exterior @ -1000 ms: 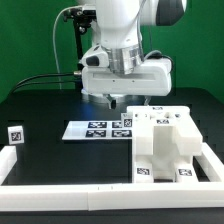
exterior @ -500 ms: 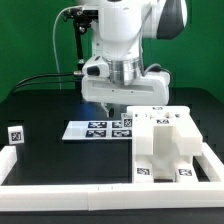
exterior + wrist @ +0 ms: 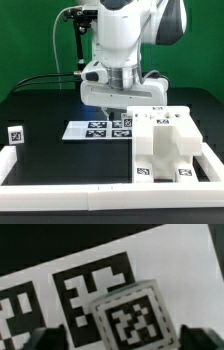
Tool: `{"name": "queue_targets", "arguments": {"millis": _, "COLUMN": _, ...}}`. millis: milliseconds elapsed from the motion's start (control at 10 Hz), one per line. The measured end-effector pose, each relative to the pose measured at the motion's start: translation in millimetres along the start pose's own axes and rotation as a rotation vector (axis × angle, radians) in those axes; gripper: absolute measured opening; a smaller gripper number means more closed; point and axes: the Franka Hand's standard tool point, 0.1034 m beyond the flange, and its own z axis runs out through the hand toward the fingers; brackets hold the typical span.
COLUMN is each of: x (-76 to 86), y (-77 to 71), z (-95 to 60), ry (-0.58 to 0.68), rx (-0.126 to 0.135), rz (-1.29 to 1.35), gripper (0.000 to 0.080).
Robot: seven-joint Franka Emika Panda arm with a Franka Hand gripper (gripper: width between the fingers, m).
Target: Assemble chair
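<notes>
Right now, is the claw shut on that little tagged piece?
Not yet. The piece sits between the fingertips of the claw, but they are not shut on it.

The end effector hangs over the marker board, beside the chair.

The white arm comes down from above with its wrist nearly upright. The hand points down at a slight tilt, its dark fingers partly apart; nothing is gripped yet.
</notes>
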Motion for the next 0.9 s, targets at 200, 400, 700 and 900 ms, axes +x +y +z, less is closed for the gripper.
{"name": "queue_targets", "arguments": {"millis": 200, "x": 0.4, "y": -0.4, "z": -0.4, "ry": 0.001, "rx": 0.001, "rz": -0.001, "gripper": 0.0281}}
{"name": "queue_targets", "arguments": {"millis": 400, "x": 0.4, "y": -0.4, "z": -0.4, "ry": 0.001, "rx": 0.000, "rz": -0.001, "gripper": 0.0282}}
{"name": "queue_targets", "arguments": {"millis": 700, "x": 11.7, "y": 2.0, "z": -29.4, "ry": -0.027, "rx": 0.039, "rz": -0.030, "gripper": 0.0282}}
{"name": "queue_targets", "arguments": {"millis": 900, "x": 39.4, "y": 17.7, "z": -84.5, "ry": 0.038, "rx": 0.090, "rz": -0.060, "gripper": 0.0282}}
